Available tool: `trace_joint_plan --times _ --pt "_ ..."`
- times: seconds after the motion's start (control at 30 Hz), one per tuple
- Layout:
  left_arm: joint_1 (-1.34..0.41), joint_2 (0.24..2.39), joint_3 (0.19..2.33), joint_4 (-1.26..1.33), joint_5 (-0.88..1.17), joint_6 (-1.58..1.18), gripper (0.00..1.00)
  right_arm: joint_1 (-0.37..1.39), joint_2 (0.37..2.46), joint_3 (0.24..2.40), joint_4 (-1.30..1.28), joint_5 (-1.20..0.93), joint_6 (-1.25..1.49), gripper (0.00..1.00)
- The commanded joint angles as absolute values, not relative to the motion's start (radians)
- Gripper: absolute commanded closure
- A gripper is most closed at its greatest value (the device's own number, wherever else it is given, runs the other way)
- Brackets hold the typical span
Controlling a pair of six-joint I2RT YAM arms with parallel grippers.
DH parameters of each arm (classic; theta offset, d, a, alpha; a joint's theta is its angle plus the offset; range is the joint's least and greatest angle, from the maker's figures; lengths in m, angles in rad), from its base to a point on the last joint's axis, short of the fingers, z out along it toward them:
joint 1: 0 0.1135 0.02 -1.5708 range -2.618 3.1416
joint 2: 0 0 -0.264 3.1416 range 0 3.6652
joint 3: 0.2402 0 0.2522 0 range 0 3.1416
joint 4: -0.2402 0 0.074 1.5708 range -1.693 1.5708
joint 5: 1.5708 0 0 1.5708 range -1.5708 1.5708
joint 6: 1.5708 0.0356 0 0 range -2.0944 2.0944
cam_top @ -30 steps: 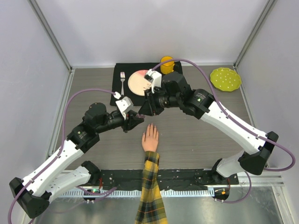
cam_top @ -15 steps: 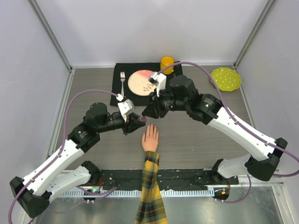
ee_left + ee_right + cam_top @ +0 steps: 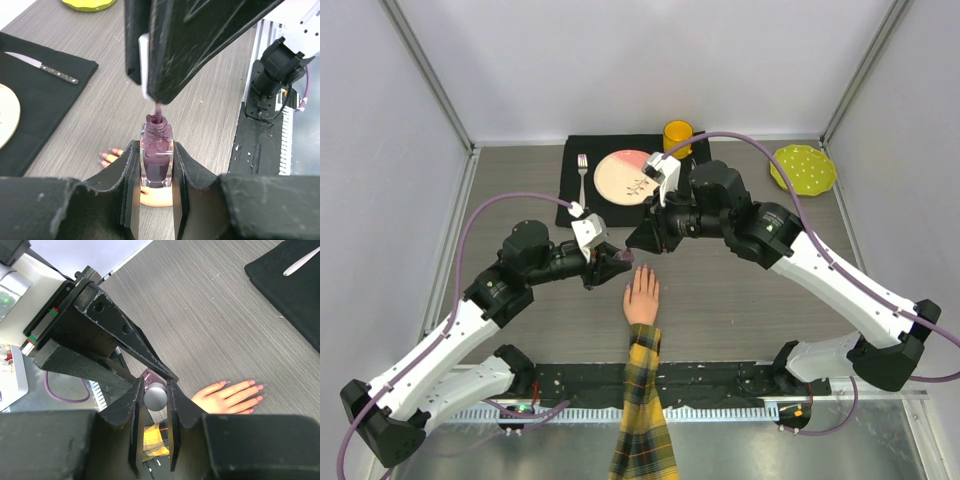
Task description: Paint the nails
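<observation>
The pale mannequin hand with a plaid sleeve lies flat on the table, fingers pointing away from the arms. Its nails look pink. My left gripper is shut on a small purple polish bottle, held upright just above and left of the fingertips. My right gripper is shut on the bottle's white cap, directly over the bottle. The brush stem under the cap reaches into the open neck. In the top view both grippers meet left of the fingertips, left gripper and right gripper.
A black placemat at the back holds a pink-and-cream plate, a fork and a knife. A yellow cup stands on its back right corner. A yellow-green dotted plate sits back right. A black rail runs along the near edge.
The right arm has swung to the right and its gripper has shifted slightly right and up. The left gripper has barely moved with the bottle. Both grips are unchanged.
</observation>
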State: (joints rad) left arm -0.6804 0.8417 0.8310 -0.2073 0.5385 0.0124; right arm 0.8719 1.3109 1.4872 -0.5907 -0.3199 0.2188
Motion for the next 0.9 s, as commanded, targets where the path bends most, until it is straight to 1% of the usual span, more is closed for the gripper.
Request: trace_joint_plan --times 0.0,0.87 --pt "-0.683 0.825 0.839 -0.190 0.511 0.031 1.00 0.867 1.270 1.485 -0.545 -0.324 0.218 0.99" --pt "-0.683 0.827 0.839 -0.186 0.538 0.028 1.00 0.867 1.262 1.503 -0.542 -0.288 0.222 0.99"
